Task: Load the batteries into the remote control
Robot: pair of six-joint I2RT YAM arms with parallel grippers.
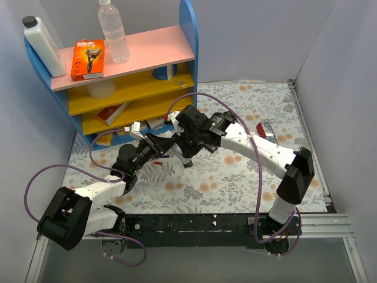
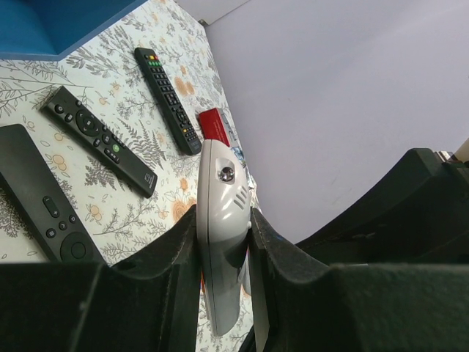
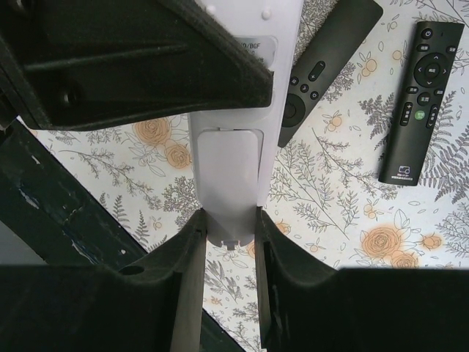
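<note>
A white remote control [image 2: 220, 213] hangs in the air above the floral mat, gripped from both ends. My left gripper [image 2: 223, 220] is shut on its sides, with the remote seen edge-on and its front tip pointing away. My right gripper [image 3: 229, 220] is shut on the other end, where the back's battery cover [image 3: 227, 176] faces the camera with its latch tab between the jaws. In the top view the two grippers [image 1: 154, 147] [image 1: 187, 141] meet mid-table and hide most of the remote. The batteries are in view on the mat.
Three black remotes [image 2: 99, 139] [image 2: 168, 99] [image 2: 40, 198] lie on the mat below, next to a red pack [image 2: 215, 125]. The blue shelf [image 1: 129, 71] stands at the back left. Two small batteries, one red and one blue, lie near the left wrist.
</note>
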